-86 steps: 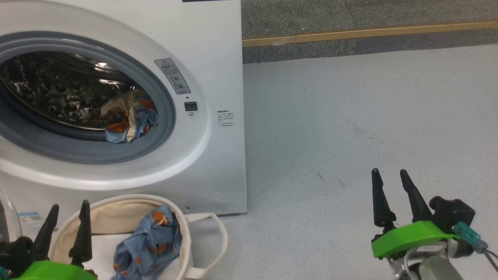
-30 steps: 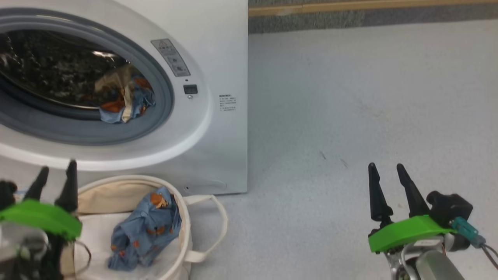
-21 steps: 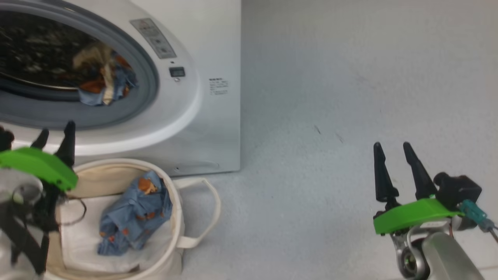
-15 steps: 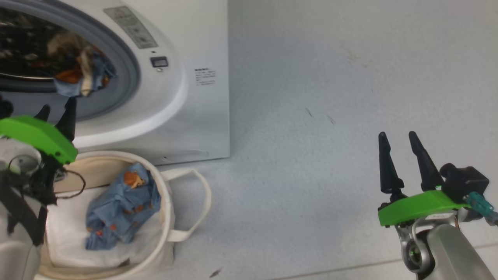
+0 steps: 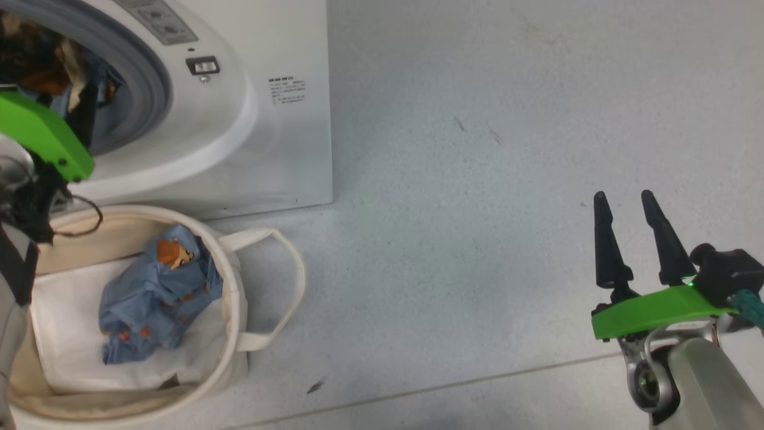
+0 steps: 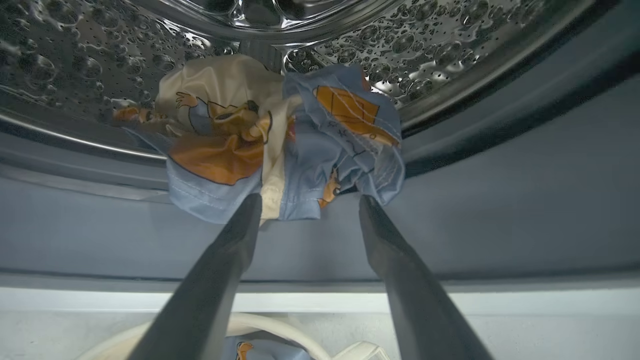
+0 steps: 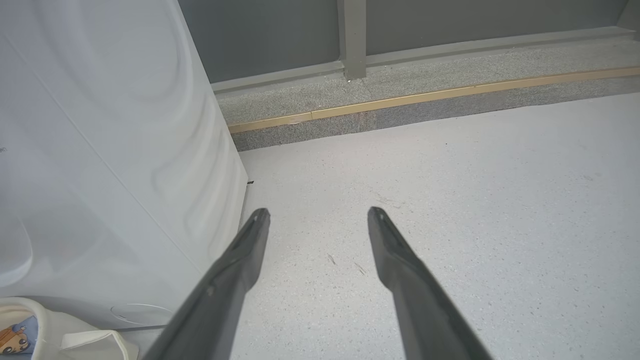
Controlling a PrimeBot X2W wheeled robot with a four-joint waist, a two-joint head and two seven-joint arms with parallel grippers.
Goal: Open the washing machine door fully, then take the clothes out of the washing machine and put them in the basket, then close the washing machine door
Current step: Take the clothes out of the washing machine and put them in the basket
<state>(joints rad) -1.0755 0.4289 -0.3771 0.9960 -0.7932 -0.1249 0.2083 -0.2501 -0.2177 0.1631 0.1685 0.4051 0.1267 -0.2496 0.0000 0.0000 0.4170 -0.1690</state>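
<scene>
L gripper (image 6: 308, 200) had gone forward and down from above basket (image 5: 236, 298) to washing machine (image 5: 239, 119) mouth; head cam tilted down too. Fingers wide apart, empty, tips at lower edge of clothes (image 6: 280, 145) on drum lip. One garment (image 5: 155, 292) lay in basket. R gripper (image 5: 624, 200) open, empty. 2nd grab prob. next.

A laundry corner in a bare, institutional-looking room, not a furnished home: a washer (image 5: 286, 149) and basket (image 5: 233, 298) stand on speckled grey floor (image 5: 477, 209) beside a stone step (image 7: 300, 95) with a brass strip (image 7: 425, 99), under a plain grey wall (image 7: 260, 35).
</scene>
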